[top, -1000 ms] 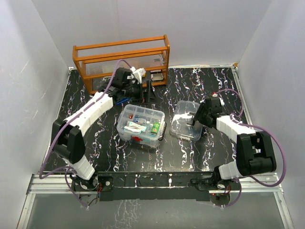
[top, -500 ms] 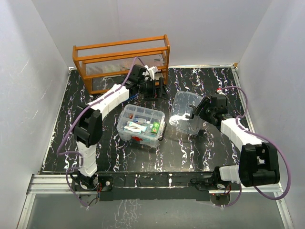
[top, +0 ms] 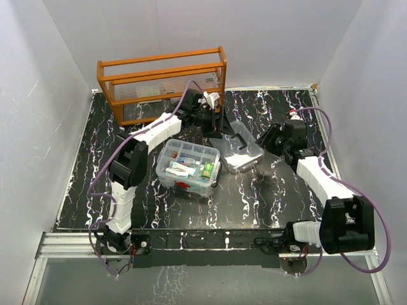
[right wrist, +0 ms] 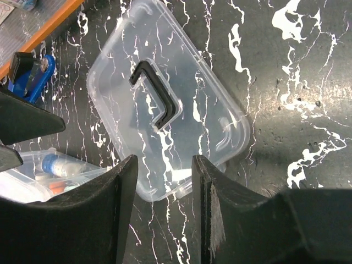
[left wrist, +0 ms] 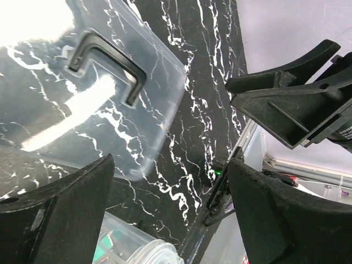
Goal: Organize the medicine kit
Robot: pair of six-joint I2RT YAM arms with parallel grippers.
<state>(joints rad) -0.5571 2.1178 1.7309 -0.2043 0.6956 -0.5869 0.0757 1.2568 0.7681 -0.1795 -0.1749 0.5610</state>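
Over the last second the left arm [top: 149, 133] has swung away from the orange wooden rack [top: 159, 70] toward the right. The left gripper [left wrist: 170, 165] now hangs over the far middle of the scene, its fingers wide apart and holding nothing. The right arm [top: 324, 178] has risen. The right gripper [right wrist: 165, 162] is poised above the lid with its fingers apart and nothing between them. The clear rectangular plastic lid [top: 241, 151] with a dark handle [right wrist: 157, 96] lay farther right a second ago and was tipped up half a second ago. It now lies handle up between the two grippers, just right of the box; whether they touch cannot be told. White walls [top: 286, 38] enclose a black, white-veined marble tabletop [top: 286, 190]. The rack stands at its far left. The clear rectangular plastic box [top: 198, 188] with a red front latch sits uncovered near the middle, small packets showing in its divided tray.
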